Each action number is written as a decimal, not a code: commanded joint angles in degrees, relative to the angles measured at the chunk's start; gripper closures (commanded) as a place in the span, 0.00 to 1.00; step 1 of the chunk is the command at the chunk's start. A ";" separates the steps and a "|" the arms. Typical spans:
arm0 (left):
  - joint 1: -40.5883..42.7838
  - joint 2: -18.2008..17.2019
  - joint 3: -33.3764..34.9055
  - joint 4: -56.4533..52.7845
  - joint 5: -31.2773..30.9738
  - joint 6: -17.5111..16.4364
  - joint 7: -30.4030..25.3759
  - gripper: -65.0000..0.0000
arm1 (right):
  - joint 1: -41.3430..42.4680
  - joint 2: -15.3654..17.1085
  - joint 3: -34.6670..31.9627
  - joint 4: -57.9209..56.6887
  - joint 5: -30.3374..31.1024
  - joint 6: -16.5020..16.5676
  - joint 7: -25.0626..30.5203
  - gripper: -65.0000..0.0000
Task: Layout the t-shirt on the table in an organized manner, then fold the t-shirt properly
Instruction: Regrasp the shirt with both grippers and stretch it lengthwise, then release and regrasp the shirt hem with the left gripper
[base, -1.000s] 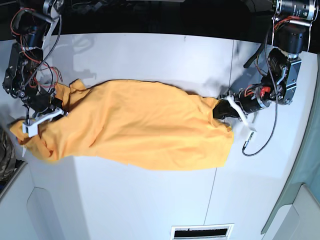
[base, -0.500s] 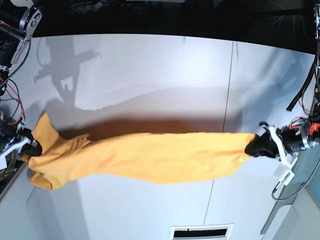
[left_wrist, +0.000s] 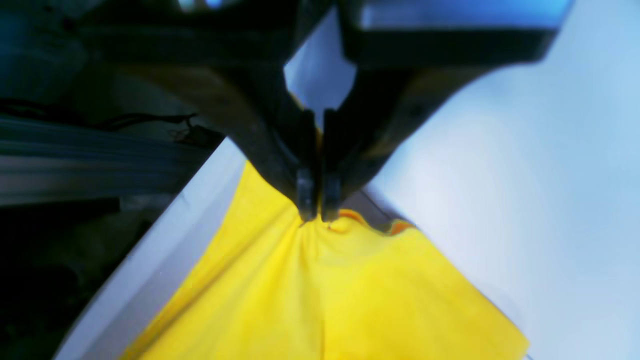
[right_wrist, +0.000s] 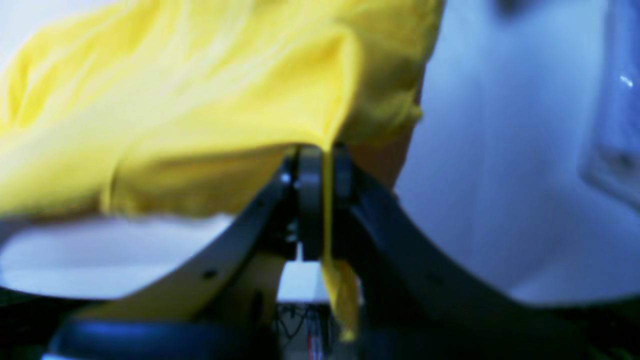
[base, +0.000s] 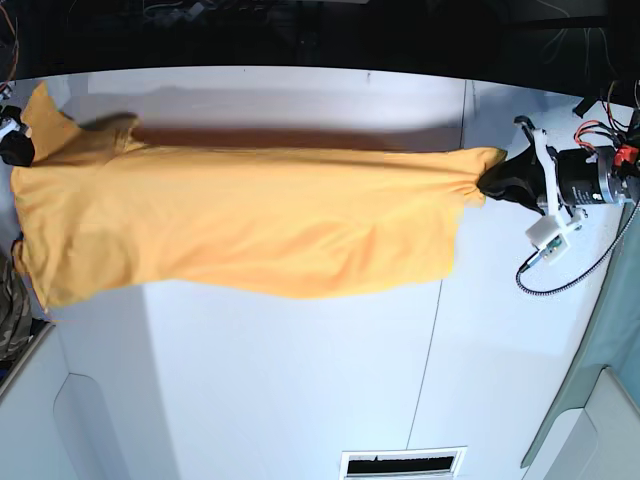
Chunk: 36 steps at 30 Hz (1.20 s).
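The orange-yellow t-shirt is stretched taut across the table, held up at both ends with its lower edge hanging. My left gripper is shut on the shirt's right end; the left wrist view shows its tips pinching bunched yellow cloth. My right gripper sits at the base view's far left edge, mostly out of frame; the right wrist view shows it shut on a fold of the shirt. No print shows.
A thin dark seam runs across the table right of the middle. A camouflage cloth lies off the left edge. A vent slot sits at the front edge. A cable hangs from the left arm.
Both grippers have moved toward the far side of the table with the shirt between them. The shirt now hangs wider and flatter than half a second ago.
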 joint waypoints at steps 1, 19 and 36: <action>0.63 -0.66 -0.70 0.68 0.42 -0.25 -0.37 1.00 | -0.92 0.96 0.31 0.48 0.87 0.20 0.92 1.00; -0.04 6.60 -5.20 -5.22 2.36 -0.25 -6.03 0.56 | 0.35 -0.33 0.09 -7.98 -0.90 0.00 11.56 0.53; -33.14 15.69 -5.11 -49.24 15.15 4.02 -13.84 0.56 | 36.70 2.01 -16.87 -34.23 -31.80 -13.66 25.70 0.53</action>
